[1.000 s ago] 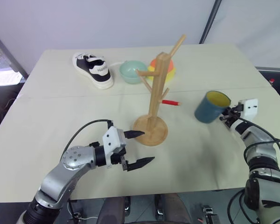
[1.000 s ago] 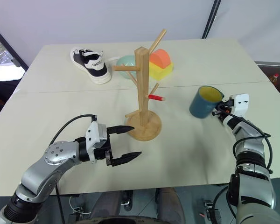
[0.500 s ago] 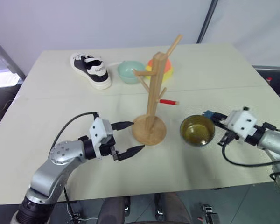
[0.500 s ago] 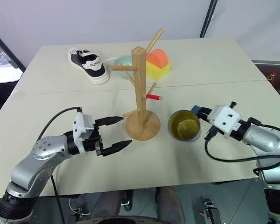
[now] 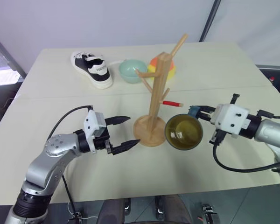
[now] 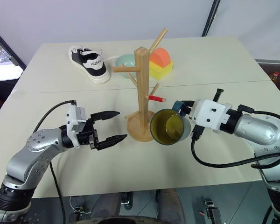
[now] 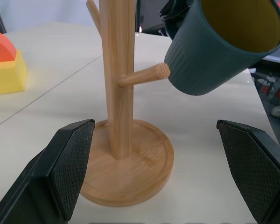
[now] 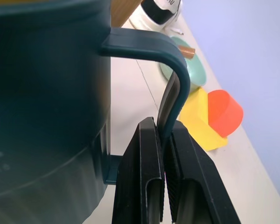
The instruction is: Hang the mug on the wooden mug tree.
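Right tool [image 8: 164, 186] is clamped on the loop handle of the mug [image 5: 183, 132]: in the right wrist view both black fingers [image 8: 147, 182] pinch the handle's vertical bar, mug body hanging off to one side of them. Mug is in the air, tipped so its yellow inside faces the head camera, just beside the tree [image 5: 154, 100] on the right-edge side, over the rim of the round base. From the left wrist view the mug's ribbed wall sits right by the end of a lower peg; contact there can't be judged. Handle not on any peg.

Left tool [image 5: 120, 132] is spread wide, holding nothing, level, pointing at the tree's base from the left-edge side, close to the base but apart from it. Mug is on the far side of the post from this tool.

Tree stands upright near the middle of the surface [image 5: 60, 107]. Toward the far edge: shoe [image 5: 92, 69], mint bowl [image 5: 132, 71], orange-and-yellow block [image 6: 159, 63].
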